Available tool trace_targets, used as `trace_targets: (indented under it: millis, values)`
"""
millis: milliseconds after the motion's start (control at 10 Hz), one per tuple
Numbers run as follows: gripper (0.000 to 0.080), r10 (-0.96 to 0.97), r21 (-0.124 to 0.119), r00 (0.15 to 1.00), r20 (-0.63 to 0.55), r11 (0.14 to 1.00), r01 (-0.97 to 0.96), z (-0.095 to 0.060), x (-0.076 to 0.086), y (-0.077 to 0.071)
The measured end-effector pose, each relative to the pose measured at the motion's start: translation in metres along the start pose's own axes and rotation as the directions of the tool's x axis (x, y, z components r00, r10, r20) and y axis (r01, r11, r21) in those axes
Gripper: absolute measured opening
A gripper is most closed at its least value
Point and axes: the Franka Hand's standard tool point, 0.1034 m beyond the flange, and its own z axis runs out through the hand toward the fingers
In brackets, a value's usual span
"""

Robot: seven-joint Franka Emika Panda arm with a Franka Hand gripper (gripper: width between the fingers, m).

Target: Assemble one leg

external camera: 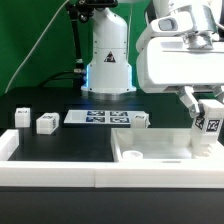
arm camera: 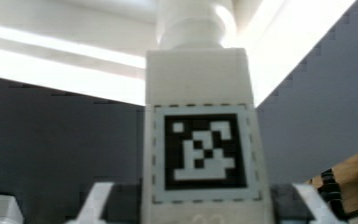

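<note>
**Item 1, loose parts.** Well off to the exterior view's left of the large flat white tray-like piece with raised rims, a small white plastic block and a second small tagged white block sit on the black table. The marker board lies beyond the tray piece's left end. A third white block sits just behind its far rim.

**Item 2, the leg.** The leg, a white square-section plastic post with a black-and-white marker tag, stands upright at the tray piece's right end, over the near right corner. I cannot tell whether its foot touches the tray piece.

Judged light, rigid and not fragile. Its faces look smooth, so it may slip or twist in a loose hold. The best hold is on two opposite flat sides, leaving the tag face clear.

**Item 3, the gripper.** The gripper has its jaws partly drawn in and clamped on the leg. In the wrist view the fingers flank the post, and the tag faces the camera.
</note>
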Motion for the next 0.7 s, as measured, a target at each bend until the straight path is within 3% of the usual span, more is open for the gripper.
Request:
trace_targets:
  millis: [400,700]
  values:
    - [0.0292,0.007,0.003,1.000,0.012,1.000,-0.007,0.008,-0.006,0.001]
    - [0.0292,0.007,-0.011,1.000,0.000,1.000,-0.007,0.007,-0.015,0.002]
